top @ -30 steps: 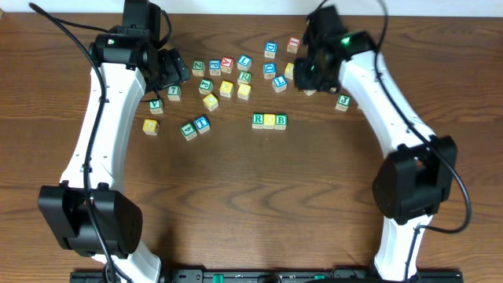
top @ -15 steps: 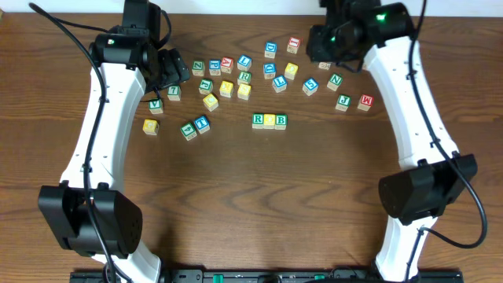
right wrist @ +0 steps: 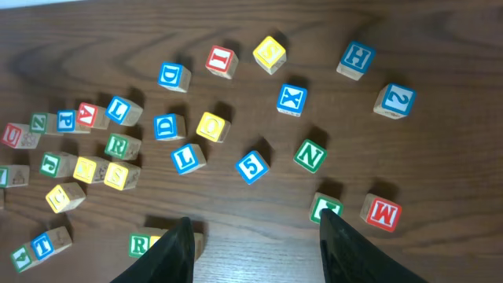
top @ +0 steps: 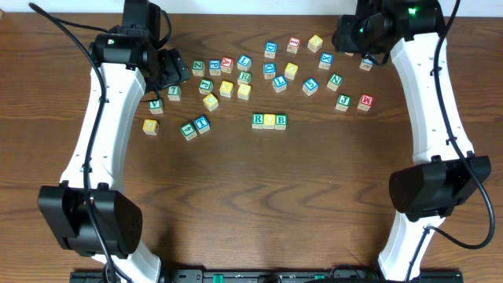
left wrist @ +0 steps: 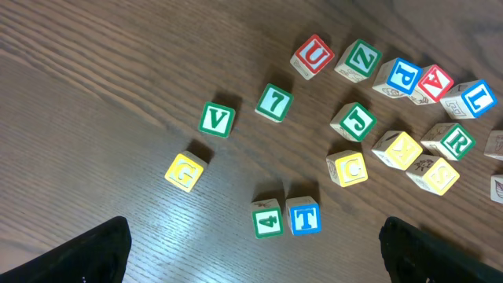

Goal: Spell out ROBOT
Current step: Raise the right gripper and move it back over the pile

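While both arms reach over the far half of the surface (top: 251, 204), the cubes nearest the robot form a short row at its middle: the green-edged R cube (top: 258, 120), a yellow cube (top: 269, 120) and the B cube (top: 280, 121). They touch side by side and read left to right in the overhead view.

At 9 o'clock from that row, well apart from it, the blue-edged T cube (top: 202, 123) sits close to a green 4 cube (top: 189, 130). The left wrist view shows the pair not quite touching. Farther out toward 9 o'clock lies a yellow G cube (top: 150, 126).

Beyond the row, at 1 o'clock, a second yellow cube (top: 291, 71) stands free among blue-lettered neighbours. Its round letter could be O or Q, and neither view settles which. The other loose cubes spread in a band from 10 to 2 o'clock, from a green V cube (top: 156, 105) on one side to a red M cube (top: 365, 101) on the other.

The left fingers (left wrist: 98, 255), at 10 o'clock from the row, are spread wide and empty, and the 4 and T show beyond the gap. Farthest back, between 1 and 2 o'clock, the right fingers (right wrist: 342, 251) stand moderately apart over the wood and grip no cube.
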